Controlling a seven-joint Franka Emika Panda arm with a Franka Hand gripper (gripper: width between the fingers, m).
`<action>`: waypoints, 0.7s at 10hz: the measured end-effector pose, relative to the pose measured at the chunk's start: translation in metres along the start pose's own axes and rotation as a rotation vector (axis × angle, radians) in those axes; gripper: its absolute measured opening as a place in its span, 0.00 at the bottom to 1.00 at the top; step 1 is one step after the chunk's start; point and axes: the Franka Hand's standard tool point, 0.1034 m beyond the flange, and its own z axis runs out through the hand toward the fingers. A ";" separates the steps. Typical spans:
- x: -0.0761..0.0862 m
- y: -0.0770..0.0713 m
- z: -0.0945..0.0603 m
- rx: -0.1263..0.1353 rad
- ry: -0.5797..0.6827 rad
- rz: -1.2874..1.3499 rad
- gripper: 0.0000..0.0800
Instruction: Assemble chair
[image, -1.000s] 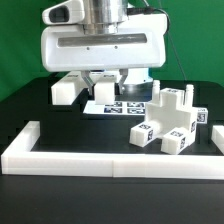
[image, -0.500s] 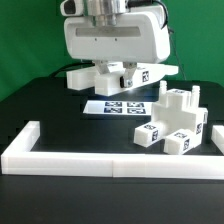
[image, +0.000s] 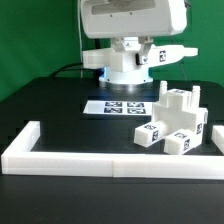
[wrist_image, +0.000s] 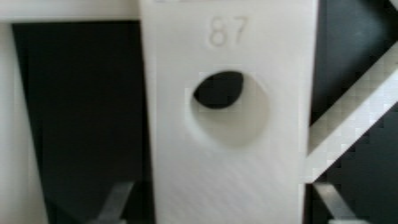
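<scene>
Exterior view: the jaws hang above the far side of the table (image: 50, 110), pinching a flat chair piece (image: 112, 68) that is clear of the surface, with nothing beneath it but black tabletop and the marker board (image: 122, 107). The piece lies roughly level and sticks out past the jaws on both sides, but the grip appears to be on one arm, near its free end. Holding it this high also keeps it above the tallest posts of the part-built chair (image: 172, 125). That cluster of blocks and uprights stands near the table's front edge, on the exterior view's right, just behind the border rail (image: 100, 160). The rail probably stops loose parts sliding off.

In the wrist view the flat chair piece (wrist_image: 222, 150) fills the middle as a broad white slat with a round hole, and the fingers (wrist_image: 118, 200) close on its two long edges. The hole probably takes a peg on the standing cluster. Which peg cannot be told from here.
</scene>
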 end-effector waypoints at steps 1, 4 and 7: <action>-0.002 -0.015 0.007 -0.006 0.003 -0.038 0.36; 0.002 -0.020 0.013 -0.014 0.005 -0.061 0.36; -0.010 -0.029 0.013 -0.020 0.007 -0.089 0.36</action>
